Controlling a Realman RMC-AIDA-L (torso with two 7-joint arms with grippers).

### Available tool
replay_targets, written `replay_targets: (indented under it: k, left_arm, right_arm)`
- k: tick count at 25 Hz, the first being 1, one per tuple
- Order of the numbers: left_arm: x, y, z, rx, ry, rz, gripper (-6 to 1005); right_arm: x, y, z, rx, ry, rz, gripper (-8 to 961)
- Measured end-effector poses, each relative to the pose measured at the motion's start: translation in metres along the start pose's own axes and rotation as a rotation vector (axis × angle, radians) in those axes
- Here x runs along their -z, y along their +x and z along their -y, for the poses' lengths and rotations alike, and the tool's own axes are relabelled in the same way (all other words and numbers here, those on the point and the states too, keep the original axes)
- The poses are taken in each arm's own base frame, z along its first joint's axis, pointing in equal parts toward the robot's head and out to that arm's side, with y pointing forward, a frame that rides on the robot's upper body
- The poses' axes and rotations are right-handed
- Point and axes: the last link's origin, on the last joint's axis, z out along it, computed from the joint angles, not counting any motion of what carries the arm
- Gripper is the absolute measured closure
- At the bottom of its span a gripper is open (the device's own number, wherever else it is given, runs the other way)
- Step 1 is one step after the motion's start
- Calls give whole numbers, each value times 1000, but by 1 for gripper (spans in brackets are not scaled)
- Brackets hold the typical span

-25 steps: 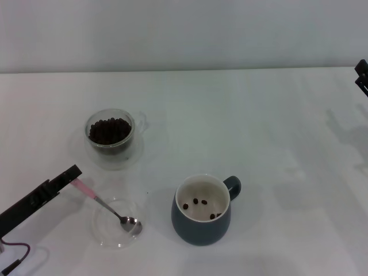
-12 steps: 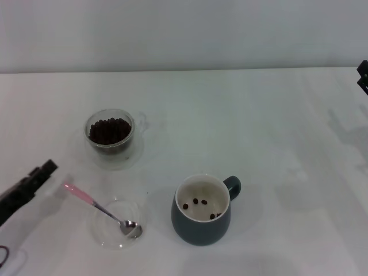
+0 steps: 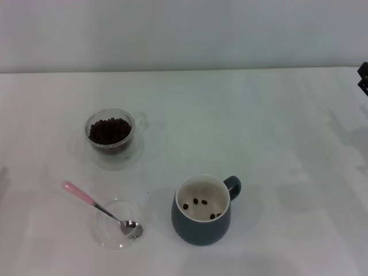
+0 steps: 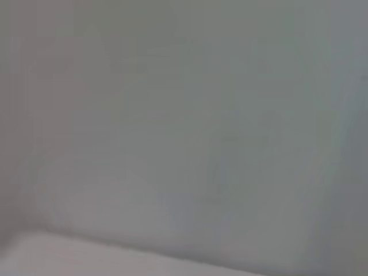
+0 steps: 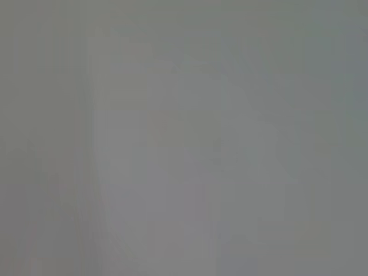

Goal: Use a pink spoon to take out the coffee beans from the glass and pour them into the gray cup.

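Note:
The pink spoon [image 3: 98,207] lies free, its metal bowl resting in a flat clear dish [image 3: 118,224] and its pink handle pointing away to the left. The glass [image 3: 110,135] full of coffee beans [image 3: 108,130] stands at the left back. The gray cup [image 3: 201,211] stands in front of centre with a few beans [image 3: 199,202] inside. My left gripper is out of view. Only a dark bit of my right gripper [image 3: 363,77] shows at the right edge, far from everything. Both wrist views show only blank grey surface.
The white table [image 3: 276,149] runs back to a pale wall [image 3: 184,34].
My left gripper let go of the spoon's handle and drew back off the left edge, out of view. The spoon stays in the dish. The right arm has not moved.

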Motion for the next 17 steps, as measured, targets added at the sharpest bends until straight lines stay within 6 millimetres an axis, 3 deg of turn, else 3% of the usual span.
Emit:
replay_targets:
  k: [2, 5, 17]
  left_arm:
    - [2, 2, 5, -88, 56, -29, 152]
    - [0, 2, 8, -152, 126, -58, 156]
    - [-19, 6, 1, -197, 120, -53, 158]
  right_arm:
    - [1, 0, 0, 0, 1, -2, 68]
    - [2, 1, 1, 0, 4, -4, 68]
    - [6, 7, 4, -1, 24, -40, 68]
